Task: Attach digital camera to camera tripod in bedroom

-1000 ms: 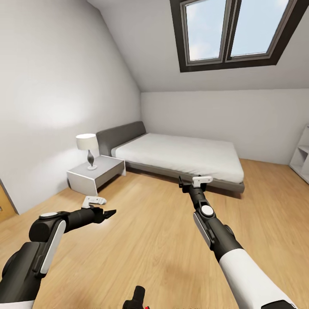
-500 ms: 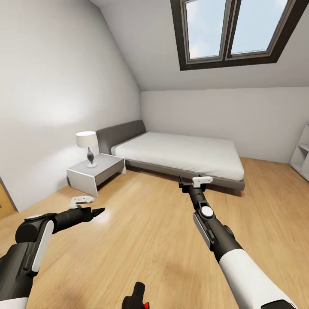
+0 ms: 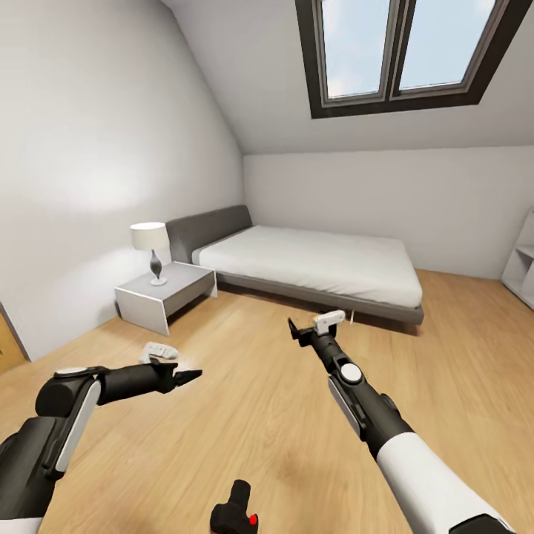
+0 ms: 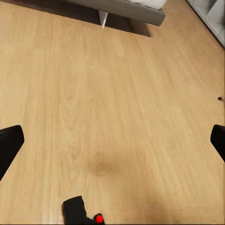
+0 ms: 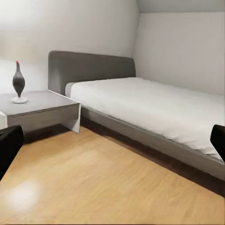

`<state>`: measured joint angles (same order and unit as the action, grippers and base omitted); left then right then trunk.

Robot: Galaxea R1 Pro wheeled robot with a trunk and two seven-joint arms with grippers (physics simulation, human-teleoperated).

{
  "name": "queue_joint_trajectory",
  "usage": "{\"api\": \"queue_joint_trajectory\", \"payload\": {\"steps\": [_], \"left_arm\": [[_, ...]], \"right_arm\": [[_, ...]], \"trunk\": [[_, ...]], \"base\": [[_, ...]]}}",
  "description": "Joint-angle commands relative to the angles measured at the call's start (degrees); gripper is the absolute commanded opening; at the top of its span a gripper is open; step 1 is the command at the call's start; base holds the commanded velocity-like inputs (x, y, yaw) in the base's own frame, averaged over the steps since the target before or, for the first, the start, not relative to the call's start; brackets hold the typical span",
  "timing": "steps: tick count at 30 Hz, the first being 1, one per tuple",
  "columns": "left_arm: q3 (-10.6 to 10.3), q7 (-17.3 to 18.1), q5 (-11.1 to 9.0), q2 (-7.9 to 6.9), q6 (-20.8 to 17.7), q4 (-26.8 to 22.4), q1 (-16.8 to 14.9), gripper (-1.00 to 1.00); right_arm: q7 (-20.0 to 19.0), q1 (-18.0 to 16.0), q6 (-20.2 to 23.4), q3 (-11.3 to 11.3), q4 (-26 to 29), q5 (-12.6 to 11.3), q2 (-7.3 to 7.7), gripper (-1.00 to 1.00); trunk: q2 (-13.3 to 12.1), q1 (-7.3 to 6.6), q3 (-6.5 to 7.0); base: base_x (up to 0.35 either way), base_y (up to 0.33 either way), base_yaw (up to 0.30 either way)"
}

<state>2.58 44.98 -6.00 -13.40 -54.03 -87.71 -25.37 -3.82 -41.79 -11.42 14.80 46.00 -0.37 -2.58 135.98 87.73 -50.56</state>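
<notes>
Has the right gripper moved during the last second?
Yes. The right gripper moved toward the view's left, away from the bed's foot corner, out over the wood floor.

My arms out over the wood floor [image 3: 259, 400], camera [image 3: 236, 510] at bottom edge, bed [image 3: 311, 271] ahead, lamp [image 3: 151, 251] on nightstand [image 3: 167, 295], skylight [image 3: 404, 52] above.

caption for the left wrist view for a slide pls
Open left gripper hangs over bare wood floor, camera lying below, bed corner beyond.
</notes>
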Motion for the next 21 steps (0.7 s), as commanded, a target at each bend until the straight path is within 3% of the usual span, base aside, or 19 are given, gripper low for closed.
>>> {"api": "queue_joint_trajectory", "payload": {"steps": [1,3,6,12,13,15,16,21], "left_arm": [[-0.52,-0.1,-0.44,-0.16,-0.45,-0.01,-0.03,1.0],[-1.97,-0.04,-0.43,-1.37,-0.46,-0.01,-0.03,1.0],[-2.35,0.32,-0.47,-2.55,-0.43,-0.01,-0.03,1.0],[-2.23,3.76,-0.5,-4.93,-0.34,-0.02,-0.04,1.0],[-1.42,10.6,-0.55,-7.37,-0.3,-0.07,-0.05,1.0],[-0.65,13.93,-0.56,-8.14,-0.26,-0.06,-0.05,1.0],[2.56,20.1,-0.58,-9.22,-0.17,-0.03,-0.06,1.0],[10.87,26.35,-0.59,-9.82,2.63,0.6,-0.04,1.0]], "right_arm": [[-2.02,-0.04,-0.18,-0.04,-0.15,-0.06,0.08,1.0],[-10.7,-0.04,-0.18,-0.25,-0.43,-0.07,0.86,1.0],[-15.85,-0.05,-0.18,-1.16,-0.5,-0.07,1.49,1.0],[-19.15,-0.06,-0.18,-3.48,-0.54,-0.07,1.84,1.0],[-19.95,-0.06,-0.18,-4.72,-0.55,-0.07,1.92,1.0],[-20.09,-0.06,-0.18,-4.96,-0.55,-0.07,1.94,1.0],[-20.24,-0.05,-0.18,-5.22,-0.56,-0.07,1.95,1.0],[-20.31,-0.06,-0.18,-5.37,-0.56,-0.07,1.96,1.0]], "trunk": [[0.44,0.21,-0.24],[1.24,0.65,-0.6],[2.45,1.31,-1.14],[4.85,2.63,-2.22],[5.25,2.85,-2.4],[6.06,3.29,-2.75],[6.46,3.51,-2.93],[7.3,4.02,-3.96]], "base": [[0.0,0.0,0.0],[0.0,0.0,0.0],[0.0,0.0,0.0],[0.0,0.0,0.0],[0.0,0.0,0.0],[0.0,0.0,0.0],[0.0,0.0,0.0],[0.0,0.0,0.0]]}}
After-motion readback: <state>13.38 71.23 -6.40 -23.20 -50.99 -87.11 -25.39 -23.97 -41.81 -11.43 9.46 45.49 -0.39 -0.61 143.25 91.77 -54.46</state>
